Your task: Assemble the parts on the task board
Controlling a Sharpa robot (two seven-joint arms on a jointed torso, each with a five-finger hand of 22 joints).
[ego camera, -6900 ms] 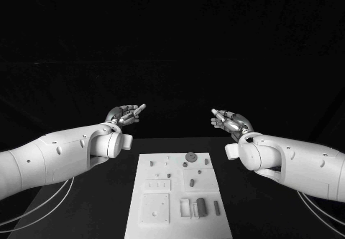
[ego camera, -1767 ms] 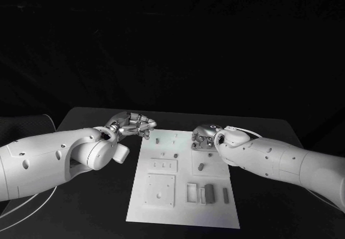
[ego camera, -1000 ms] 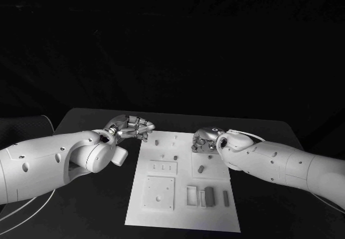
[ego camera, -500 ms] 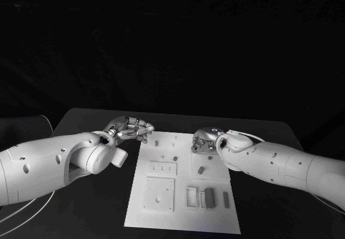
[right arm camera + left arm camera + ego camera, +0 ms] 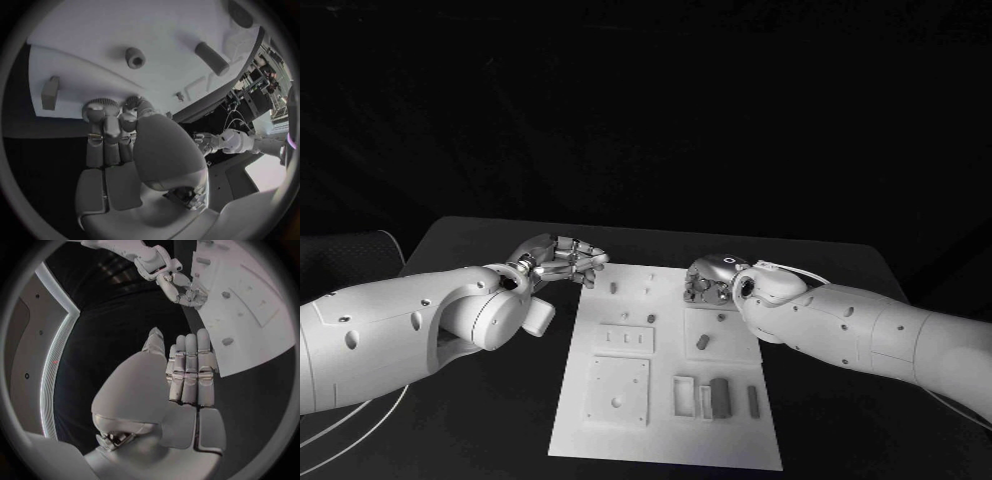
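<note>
Now, on my left I see the left hand (image 5: 561, 259) hovering just off the far left corner of the task board (image 5: 629, 430), fingers straight and together, holding nothing. Mid-table, the board carries small parts (image 5: 704, 341) scattered over its face. On my right, the right hand (image 5: 708, 283) sits at the board's far right edge, fingertips (image 5: 95, 111) touching its surface; whether they pinch anything, I cannot tell.

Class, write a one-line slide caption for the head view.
Both hands, left hand and right hand, hover at the far end of the white task board.
</note>
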